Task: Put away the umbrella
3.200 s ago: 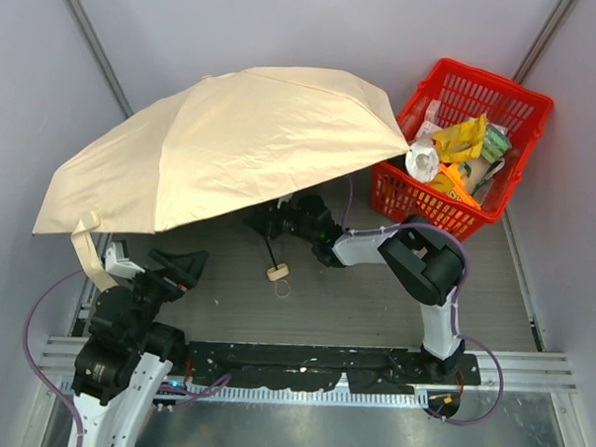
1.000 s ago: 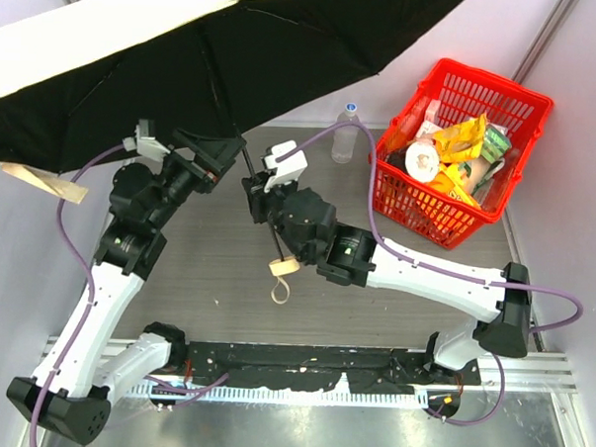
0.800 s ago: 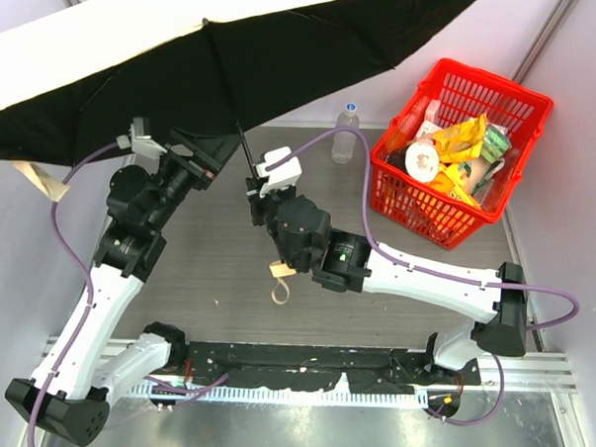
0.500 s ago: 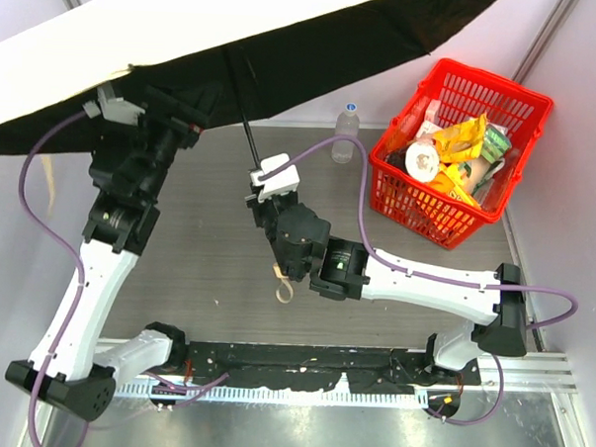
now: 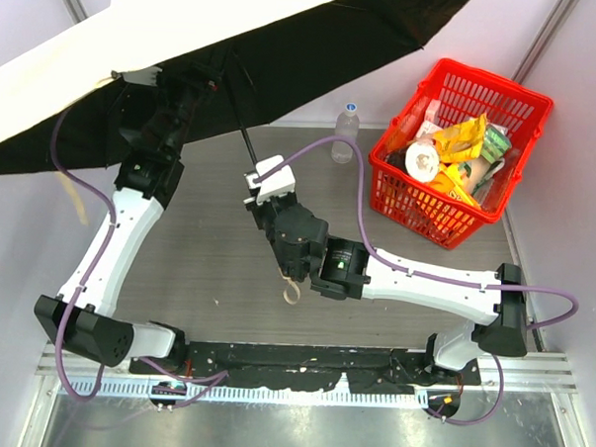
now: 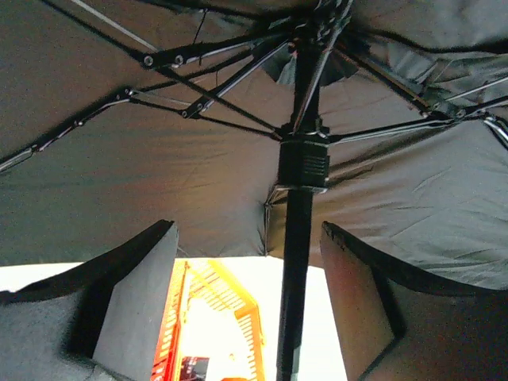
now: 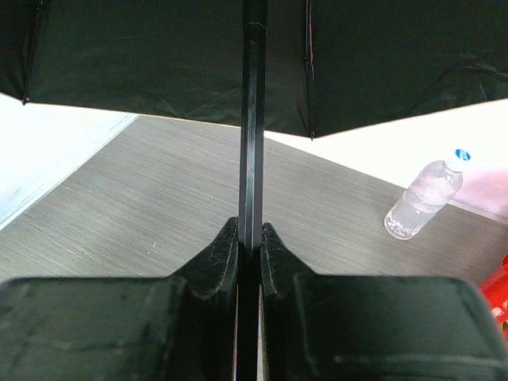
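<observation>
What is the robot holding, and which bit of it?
The right gripper pinches the umbrella low on its thin black shaft. The left gripper is open, holding nothing.

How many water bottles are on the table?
1. The water bottle stands upright at the back of the table, just left of the red basket. The open umbrella covers the back-left area, so others may be hidden.

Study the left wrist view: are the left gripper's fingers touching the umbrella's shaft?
No: the left gripper has its fingers spread to either side of the umbrella's shaft, with a gap showing on each side.
</observation>
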Robot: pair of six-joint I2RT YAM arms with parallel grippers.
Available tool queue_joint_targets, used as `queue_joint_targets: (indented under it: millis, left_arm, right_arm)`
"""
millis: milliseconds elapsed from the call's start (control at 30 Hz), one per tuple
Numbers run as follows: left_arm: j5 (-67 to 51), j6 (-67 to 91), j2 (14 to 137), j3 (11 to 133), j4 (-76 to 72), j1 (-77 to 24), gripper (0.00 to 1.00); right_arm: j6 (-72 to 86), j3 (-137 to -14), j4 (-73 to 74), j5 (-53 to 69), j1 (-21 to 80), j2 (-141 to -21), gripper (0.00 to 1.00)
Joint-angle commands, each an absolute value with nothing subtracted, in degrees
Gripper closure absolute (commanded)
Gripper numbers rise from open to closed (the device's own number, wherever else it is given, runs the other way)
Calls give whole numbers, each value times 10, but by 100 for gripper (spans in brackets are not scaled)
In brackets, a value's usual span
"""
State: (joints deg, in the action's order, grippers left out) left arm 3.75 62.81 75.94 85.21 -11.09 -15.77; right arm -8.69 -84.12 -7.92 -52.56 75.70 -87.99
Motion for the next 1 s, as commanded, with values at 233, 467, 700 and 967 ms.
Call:
queue_joint_targets:
  millis: [233, 467, 700, 967]
  left_arm:
    - [125, 583, 712, 865, -174, -159, 17]
    - [130, 598, 735, 897, -142, -161, 22]
    - [84, 624, 774, 926, -154, -160, 20]
    - [91, 624, 782, 924, -164, -160, 30]
  right_arm:
    - [-92, -892, -116, -572, 760, -870, 99]
    - [-86, -896, -107, -567, 762, -868, 100]
    - [-93, -904, -101, -571, 769, -870, 99]
    - [-105, -913, -98, -578, 777, -877, 99]
